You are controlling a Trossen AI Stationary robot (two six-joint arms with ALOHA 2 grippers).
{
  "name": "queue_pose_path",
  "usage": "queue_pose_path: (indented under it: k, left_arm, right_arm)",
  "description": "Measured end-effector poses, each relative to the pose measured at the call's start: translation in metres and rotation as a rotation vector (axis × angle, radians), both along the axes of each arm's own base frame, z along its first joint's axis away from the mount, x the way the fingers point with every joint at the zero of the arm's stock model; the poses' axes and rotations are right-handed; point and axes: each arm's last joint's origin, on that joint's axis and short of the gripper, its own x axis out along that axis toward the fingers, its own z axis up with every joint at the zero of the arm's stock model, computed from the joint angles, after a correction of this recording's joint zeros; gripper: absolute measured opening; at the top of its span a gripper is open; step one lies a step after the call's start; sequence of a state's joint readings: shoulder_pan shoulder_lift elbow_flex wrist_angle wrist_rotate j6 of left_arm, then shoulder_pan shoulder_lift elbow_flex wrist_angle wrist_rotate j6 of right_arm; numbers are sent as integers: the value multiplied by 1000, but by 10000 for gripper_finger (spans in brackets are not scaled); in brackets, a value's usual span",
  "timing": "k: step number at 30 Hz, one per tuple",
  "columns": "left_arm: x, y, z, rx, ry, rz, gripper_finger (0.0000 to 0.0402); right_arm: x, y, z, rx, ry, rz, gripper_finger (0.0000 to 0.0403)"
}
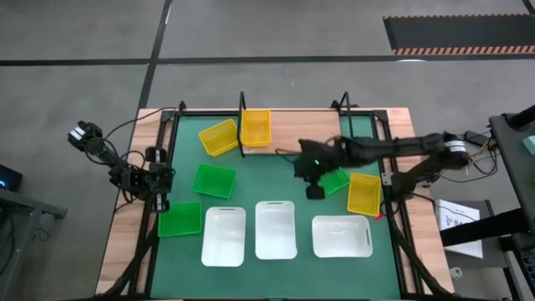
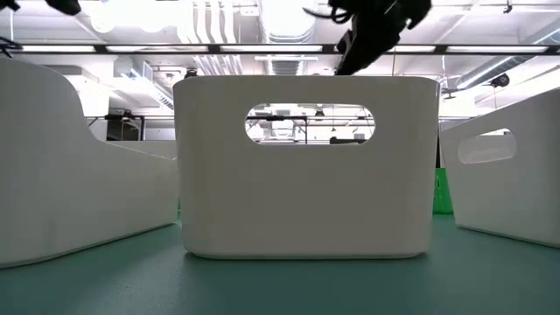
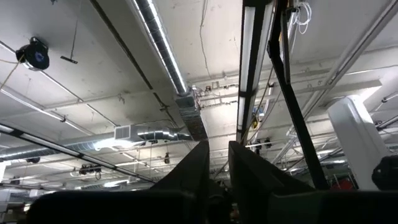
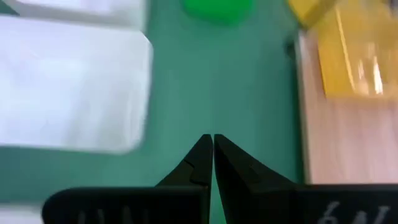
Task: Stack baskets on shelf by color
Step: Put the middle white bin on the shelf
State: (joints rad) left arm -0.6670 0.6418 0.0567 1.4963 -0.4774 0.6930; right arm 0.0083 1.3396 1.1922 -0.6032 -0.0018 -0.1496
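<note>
My right gripper (image 1: 314,191), pressed together and empty, hovers just beside the green basket (image 1: 337,180), which lies toward the yellow basket (image 1: 364,193).

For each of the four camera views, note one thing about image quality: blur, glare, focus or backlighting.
High view: evenly lit, sharp, baskets distinct on the green mat. Low view: the middle white basket fills the frame, backlit by bright ceiling lights. Left wrist view: left gripper is a dark silhouette against glaring strip lights. Right wrist view: motion-blurred; a white basket and the yellow basket smear behind the shut right gripper.
</note>
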Motion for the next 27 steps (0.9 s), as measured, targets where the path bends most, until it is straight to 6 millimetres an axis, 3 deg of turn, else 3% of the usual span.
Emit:
queue_pose_path:
  k: [5,11,15,21,27]
  left_arm:
    - [15,-11,21,12,27,-1,44]
    - [58,-38,38,-72,261,67,44]
    - [93,-58,29,-150,466,145,44]
    - [129,-81,35,-148,518,155,44]
    - [157,-89,45,-184,502,177,44]
  right_arm:
    - [-14,26,-18,-47,-236,143,9]
    - [-37,36,-25,-135,-395,188,9]
    - [-49,34,-30,-177,-516,223,9]
    - [-71,19,-43,-257,-567,216,9]
    - [-102,7,-51,-288,-611,180,9]
